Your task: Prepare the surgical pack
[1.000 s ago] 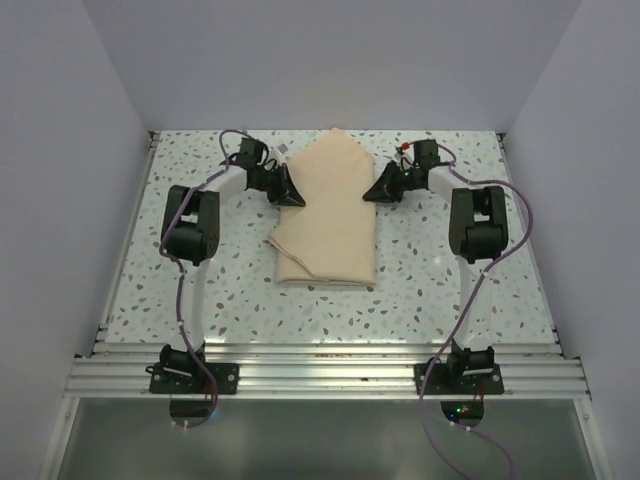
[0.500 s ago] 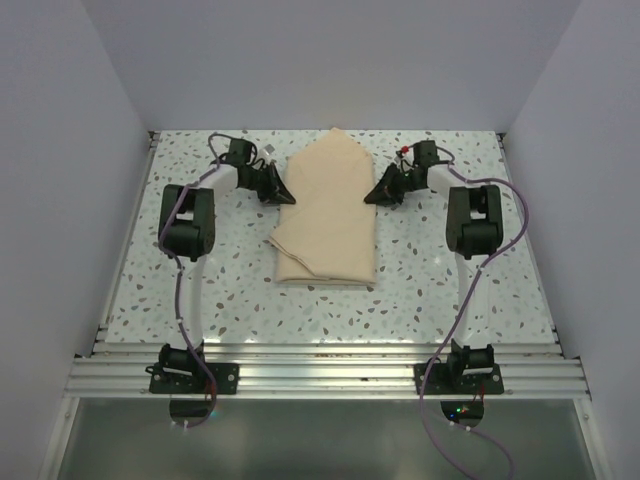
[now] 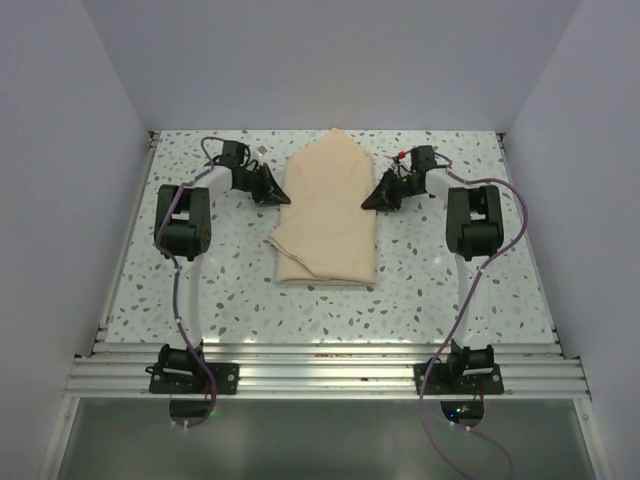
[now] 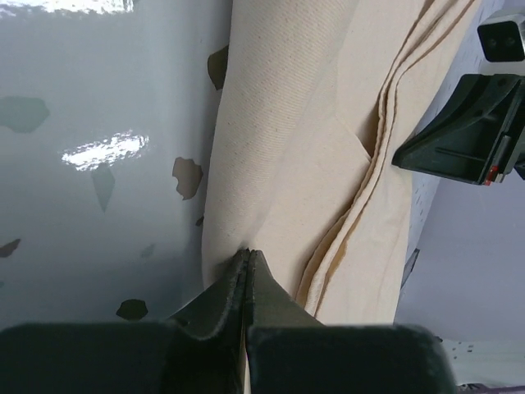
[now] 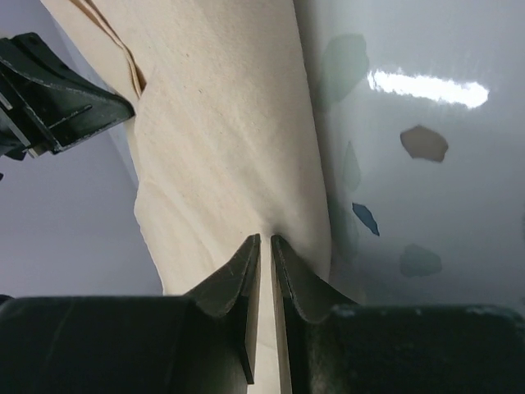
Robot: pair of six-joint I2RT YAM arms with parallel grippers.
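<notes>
The surgical pack is a folded tan cloth bundle [image 3: 327, 215] lying in the middle of the speckled table, its point toward the back wall. My left gripper [image 3: 283, 192] is at the bundle's left edge, jaws shut and empty, touching the cloth [image 4: 279, 148]. My right gripper [image 3: 369, 198] is at the bundle's right edge, jaws nearly closed with nothing between them. Each wrist view shows the other gripper across the cloth. No tin, instruments or gauze are in view.
The speckled table [image 3: 450, 290] is enclosed by white walls on three sides, with an aluminium rail [image 3: 320, 375] along the near edge. Purple cables [image 3: 515, 225] loop beside both arms.
The left arm has shifted slightly outward at the wrist while the grippers stay at the cloth's upper edges. The bundle has not visibly moved.
</notes>
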